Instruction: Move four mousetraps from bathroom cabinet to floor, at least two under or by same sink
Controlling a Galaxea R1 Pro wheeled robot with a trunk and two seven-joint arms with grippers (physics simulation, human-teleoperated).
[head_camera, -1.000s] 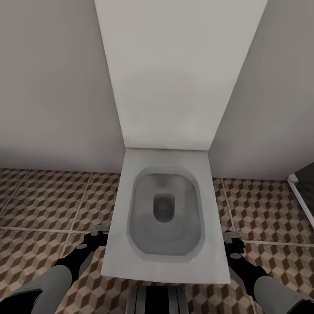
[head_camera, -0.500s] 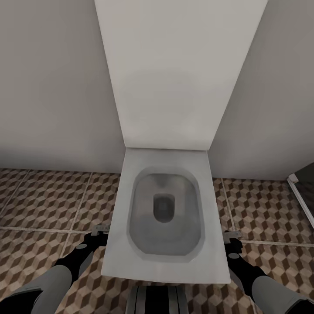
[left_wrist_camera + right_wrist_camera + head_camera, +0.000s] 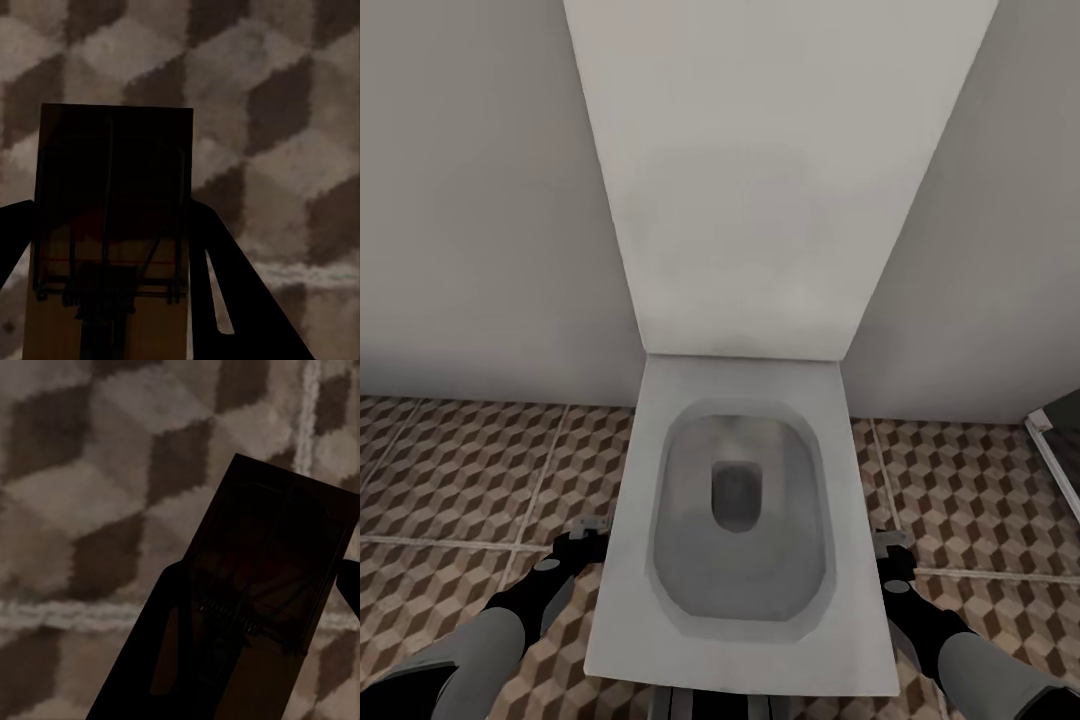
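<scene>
Between my left gripper's (image 3: 112, 300) dark fingers (image 3: 225, 285) sits a mousetrap (image 3: 112, 225), a tan board with black wire and spring parts; the fingers press its two long sides, so that hand is closed on the trap. Beyond it, seen through the left wrist camera, lies the cube-patterned floor (image 3: 262, 112), with a pale grout line crossing just past the finger.

Between my right gripper's (image 3: 255, 660) fingers (image 3: 161, 645) a second mousetrap (image 3: 277, 570) is held the same way, tilted across the right wrist view, its wire parts dark and hard to read; one finger lies along one long side and the tip of the other shows at the far side. Below it the tiles (image 3: 90, 472) spread out, with grout lines meeting nearby.

From the head camera, my left gripper (image 3: 582, 533) hangs low just outside the left edge of a white toilet (image 3: 740, 510), and my right gripper (image 3: 890, 545) hangs just outside its right edge; both are over the bathroom floor (image 3: 460, 470) and apart from the bowl. Small pale slivers at the fingertips are all I can make out of the traps from there. Past both hands, the toilet's lid (image 3: 760, 180) stands upright against a grey wall (image 3: 460, 200). Far to the right of my right hand, a dark frame corner (image 3: 1055, 440) meets the tiles.
</scene>
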